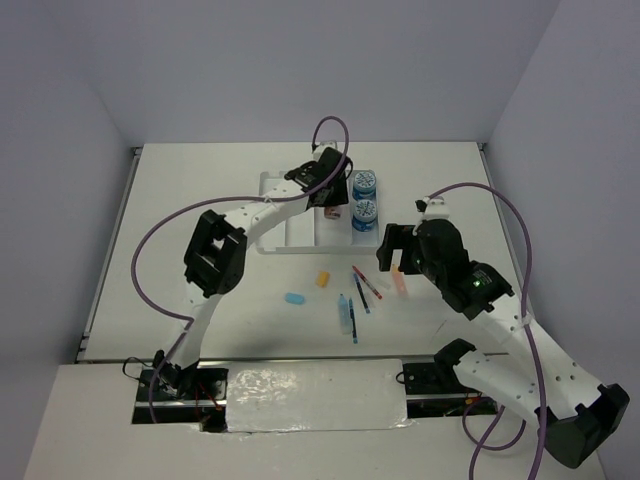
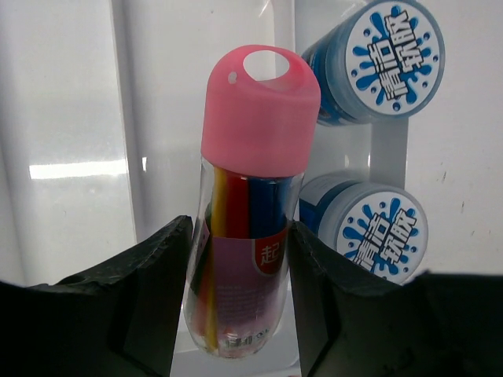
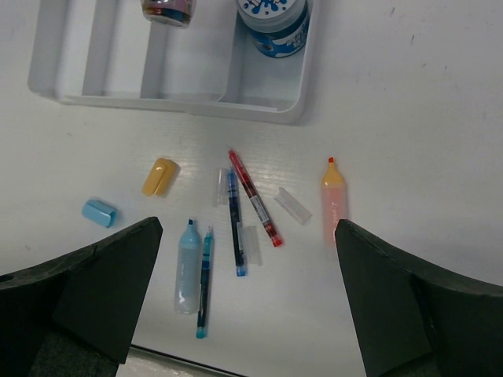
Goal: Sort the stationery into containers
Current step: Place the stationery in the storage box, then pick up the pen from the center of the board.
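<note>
Overhead, the left gripper (image 1: 322, 188) sits at the white tray (image 1: 268, 182), beside two blue rolls (image 1: 364, 184) in its rightmost compartment. The right gripper (image 1: 398, 255) hangs above loose pens (image 1: 366, 288).

Left wrist: its fingers (image 2: 149, 298) clamp the pink cylinder (image 2: 259, 118) at the compartment next to the rolls.

Right wrist: jaws wide apart, empty, above the pens, an orange marker cap and a light-blue marker cap on the table (image 3: 409, 118).
</note>
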Controlling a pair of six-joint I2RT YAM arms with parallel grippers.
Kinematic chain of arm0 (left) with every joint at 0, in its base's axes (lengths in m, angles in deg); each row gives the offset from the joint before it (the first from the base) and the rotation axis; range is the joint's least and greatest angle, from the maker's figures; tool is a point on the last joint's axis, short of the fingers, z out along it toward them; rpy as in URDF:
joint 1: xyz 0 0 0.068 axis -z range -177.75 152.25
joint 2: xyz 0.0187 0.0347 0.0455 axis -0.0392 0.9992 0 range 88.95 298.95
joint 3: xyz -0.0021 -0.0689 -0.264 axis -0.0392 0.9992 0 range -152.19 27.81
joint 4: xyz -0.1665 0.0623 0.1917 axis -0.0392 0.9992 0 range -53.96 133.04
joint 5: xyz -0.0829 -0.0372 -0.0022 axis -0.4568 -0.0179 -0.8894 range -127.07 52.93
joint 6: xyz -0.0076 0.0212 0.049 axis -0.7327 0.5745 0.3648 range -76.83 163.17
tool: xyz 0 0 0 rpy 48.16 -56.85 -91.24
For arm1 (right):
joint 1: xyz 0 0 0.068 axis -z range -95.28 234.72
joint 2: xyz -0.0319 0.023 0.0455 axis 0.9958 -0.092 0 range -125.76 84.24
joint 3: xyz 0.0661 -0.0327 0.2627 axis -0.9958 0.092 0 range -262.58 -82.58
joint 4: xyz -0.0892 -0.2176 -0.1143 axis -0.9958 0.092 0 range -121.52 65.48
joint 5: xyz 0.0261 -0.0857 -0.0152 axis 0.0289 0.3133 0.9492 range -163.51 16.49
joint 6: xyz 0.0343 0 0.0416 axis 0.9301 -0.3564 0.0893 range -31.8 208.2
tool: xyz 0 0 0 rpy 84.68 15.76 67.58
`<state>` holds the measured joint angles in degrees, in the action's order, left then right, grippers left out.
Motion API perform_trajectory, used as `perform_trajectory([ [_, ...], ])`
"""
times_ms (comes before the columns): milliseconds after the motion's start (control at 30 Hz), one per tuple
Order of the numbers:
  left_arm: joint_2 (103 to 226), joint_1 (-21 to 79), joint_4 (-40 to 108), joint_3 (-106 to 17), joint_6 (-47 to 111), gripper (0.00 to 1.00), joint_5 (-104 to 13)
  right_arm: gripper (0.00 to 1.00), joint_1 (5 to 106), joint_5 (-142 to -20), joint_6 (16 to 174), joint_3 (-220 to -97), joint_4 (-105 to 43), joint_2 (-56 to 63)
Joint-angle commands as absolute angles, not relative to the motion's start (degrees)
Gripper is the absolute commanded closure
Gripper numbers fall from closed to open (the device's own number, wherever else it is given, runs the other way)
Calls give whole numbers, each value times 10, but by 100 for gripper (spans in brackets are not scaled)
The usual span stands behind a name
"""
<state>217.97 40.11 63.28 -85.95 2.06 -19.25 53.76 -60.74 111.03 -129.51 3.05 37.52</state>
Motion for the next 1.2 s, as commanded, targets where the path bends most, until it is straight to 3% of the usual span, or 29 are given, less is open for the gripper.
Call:
perform_trajectory([
  [0,2186,388,588,-867,1,74,-205,0,541,-620,1102,-1299,24,384],
  [100,2185,387,576,-861,2,50,-220,0,541,-617,1100,-1301,25,377],
  [133,2185,386,577,-861,-2,33,-221,0,541,-618,1100,-1300,24,376],
  [400,2107,386,575,-806,-11,3,-232,0,541,-621,1099,-1297,15,366],
  [567,2029,392,627,-772,5,1,-220,0,541,-646,1079,-1291,-4,333],
  [733,1870,393,662,-651,26,1,-181,3,544,-659,1086,-1269,-37,290],
  [800,1799,389,679,-597,45,1,-175,11,552,-643,1088,-1265,-37,266],
  [833,1757,385,700,-581,49,1,-176,24,555,-610,1092,-1264,-25,255],
  [967,1656,378,747,-488,73,1,-182,41,599,-608,1107,-1262,-18,211],
  [1167,1501,357,796,-378,91,1,-162,37,634,-623,1109,-1250,-26,182],
])
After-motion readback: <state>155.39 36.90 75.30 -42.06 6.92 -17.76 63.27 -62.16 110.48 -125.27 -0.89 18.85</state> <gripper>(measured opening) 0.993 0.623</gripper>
